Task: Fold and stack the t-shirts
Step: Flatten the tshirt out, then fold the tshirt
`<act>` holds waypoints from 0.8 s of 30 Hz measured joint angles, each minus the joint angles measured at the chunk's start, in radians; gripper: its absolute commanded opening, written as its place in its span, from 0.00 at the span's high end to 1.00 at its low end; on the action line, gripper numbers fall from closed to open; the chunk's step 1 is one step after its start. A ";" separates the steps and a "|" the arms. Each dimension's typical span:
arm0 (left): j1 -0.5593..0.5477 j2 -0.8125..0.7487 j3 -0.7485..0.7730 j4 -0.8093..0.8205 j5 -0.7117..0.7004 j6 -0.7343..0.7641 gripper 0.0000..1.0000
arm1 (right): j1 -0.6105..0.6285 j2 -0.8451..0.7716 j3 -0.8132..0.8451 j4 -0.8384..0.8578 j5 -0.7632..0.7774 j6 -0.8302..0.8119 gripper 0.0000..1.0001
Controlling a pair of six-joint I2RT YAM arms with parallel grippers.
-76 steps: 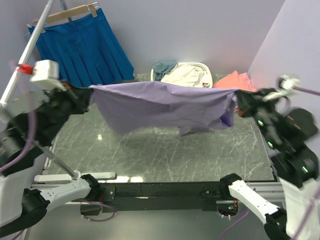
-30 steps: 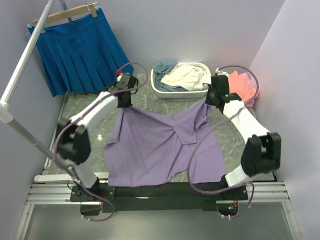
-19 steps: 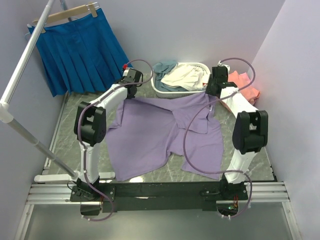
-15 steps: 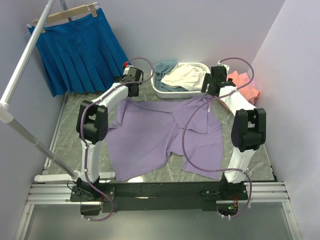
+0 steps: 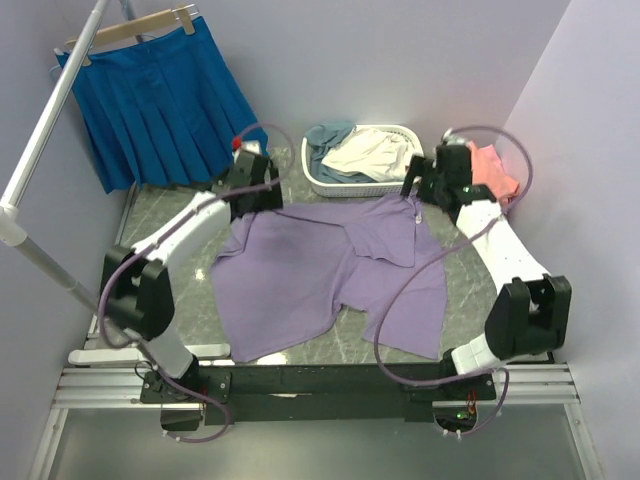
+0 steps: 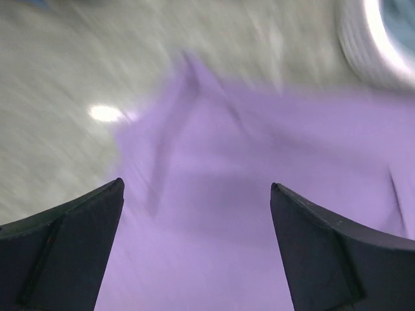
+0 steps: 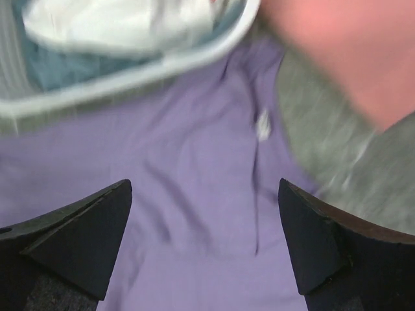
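**In front of the basket: purple tee spread out, both claws open**

In front of the white lattice basket (image 5: 405, 133) the lavender-purple t-shirt (image 5: 330, 270) lies on the marble counter (image 5: 170, 220), its far edge just beside the basket's near wall. The left claw (image 6: 196, 184) hangs over the shirt's corner to the basket's left, the right claw (image 7: 205, 181) over the corner at the basket's right end. Both stand wide apart with nothing between the jaws, only purple cloth below.

What could go wrong from here, as I judge it:

- The shirt is not flat. A flap is doubled over in front of the basket's right half, and any fold made across it would set in crooked.
- A pinch there could take two layers at once and drag the whole body along with it.
- The far edge lies so near the basket that a claw going down for it could catch the rim or nudge the basket.
- The hem farthest from the basket is ragged, with a notch where the counter shows through — a pull that way could slide cloth off the counter's edge.

The cloth looks thin and soft, creased in long ridges, with a bunched sleeve on the side left of the basket. A small pale label (image 7: 262, 126) shows near the neckline. Both wrist views are blurred, so finer creases cannot be read.

Inside the basket lie a cream-white tee (image 5: 365, 150) and a grey-blue one (image 5: 328, 133); coral-pink tees (image 5: 490, 165) sit just right of it.
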 measured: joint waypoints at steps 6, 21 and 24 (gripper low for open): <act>-0.086 -0.109 -0.329 0.051 0.207 -0.118 0.01 | 0.042 -0.064 -0.271 -0.040 -0.101 0.062 0.00; -0.085 -0.161 -0.580 0.085 0.271 -0.255 0.01 | 0.144 -0.209 -0.654 -0.062 -0.189 0.314 0.00; -0.087 -0.151 -0.572 0.075 0.248 -0.255 0.00 | 0.175 -0.218 -0.676 -0.063 -0.148 0.372 0.01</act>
